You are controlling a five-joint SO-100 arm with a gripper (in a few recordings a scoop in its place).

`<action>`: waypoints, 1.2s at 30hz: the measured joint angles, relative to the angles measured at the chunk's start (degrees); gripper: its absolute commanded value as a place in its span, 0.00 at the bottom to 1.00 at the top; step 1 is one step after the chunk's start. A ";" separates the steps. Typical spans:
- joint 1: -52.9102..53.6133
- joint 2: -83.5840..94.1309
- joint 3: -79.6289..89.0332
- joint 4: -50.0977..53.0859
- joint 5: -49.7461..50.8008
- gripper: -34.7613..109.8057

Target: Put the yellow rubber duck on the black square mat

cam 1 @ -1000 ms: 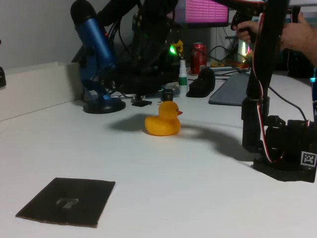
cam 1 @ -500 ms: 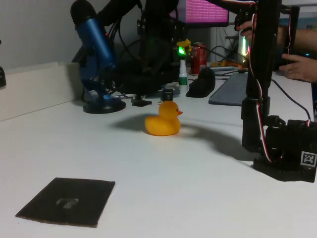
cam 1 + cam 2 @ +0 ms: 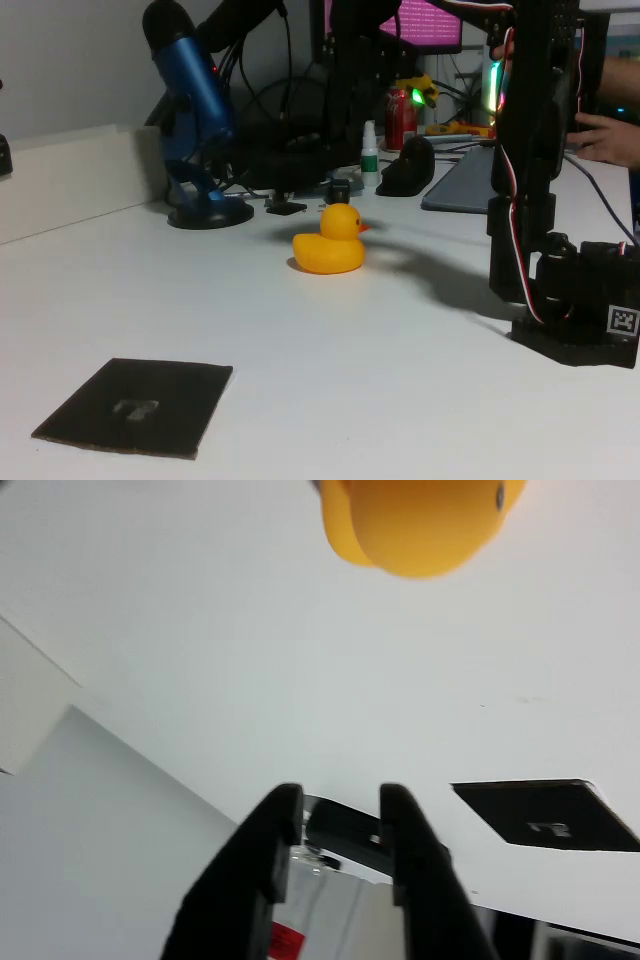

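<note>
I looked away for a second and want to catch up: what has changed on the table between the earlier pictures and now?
In the fixed view the dark arm has swung: its upper part, with a green light, shifted right behind the yellow rubber duck. Nothing was taken hold of or let go; in the wrist view the gripper holds nothing, its fingers slightly apart. The duck and the black square mat stayed where they were, apart from each other.

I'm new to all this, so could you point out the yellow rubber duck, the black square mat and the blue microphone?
yellow rubber duck (image 3: pixel 330 250), fixed view, on its plump body.
black square mat (image 3: pixel 140 400), fixed view, on its flat top near the pale centre mark.
blue microphone (image 3: pixel 195 95), fixed view, on its upright blue body.
</note>
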 measured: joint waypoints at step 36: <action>16.70 -12.13 -0.44 -0.18 0.00 0.30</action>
